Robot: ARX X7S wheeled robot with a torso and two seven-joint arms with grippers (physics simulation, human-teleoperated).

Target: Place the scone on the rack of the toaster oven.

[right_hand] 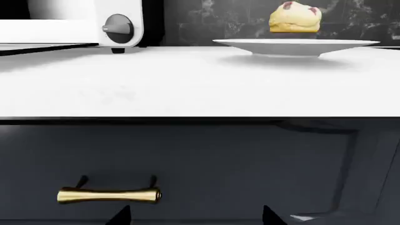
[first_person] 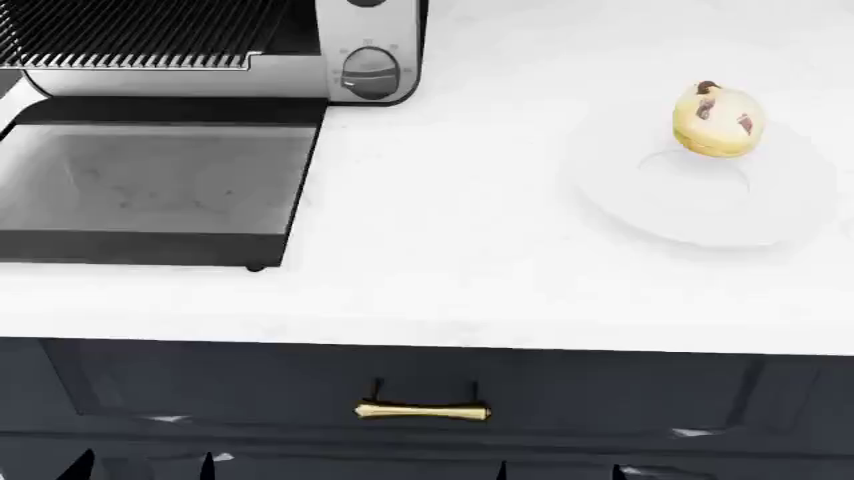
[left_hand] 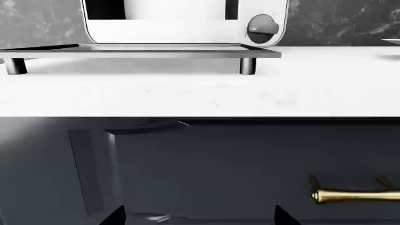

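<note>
The scone (first_person: 719, 119), pale yellow with dark red bits, hovers just above a round white plate (first_person: 707, 205) at the right of the white counter; it also shows in the right wrist view (right_hand: 295, 18). The toaster oven (first_person: 360, 50) stands at the back left with its glass door (first_person: 147, 185) dropped open and the wire rack (first_person: 134, 35) inside. Both grippers hang low in front of the dark cabinet, below the counter edge. My left gripper (first_person: 140, 465) and right gripper (first_person: 558, 470) show only dark fingertips, spread wide and empty.
A dark drawer front with a brass handle (first_person: 422, 411) lies below the counter edge. The oven has a grey dial (first_person: 370, 73) on its right panel. The open door stands on short legs (left_hand: 248, 65) above the counter. A dark marble wall (right_hand: 212, 23) backs the counter.
</note>
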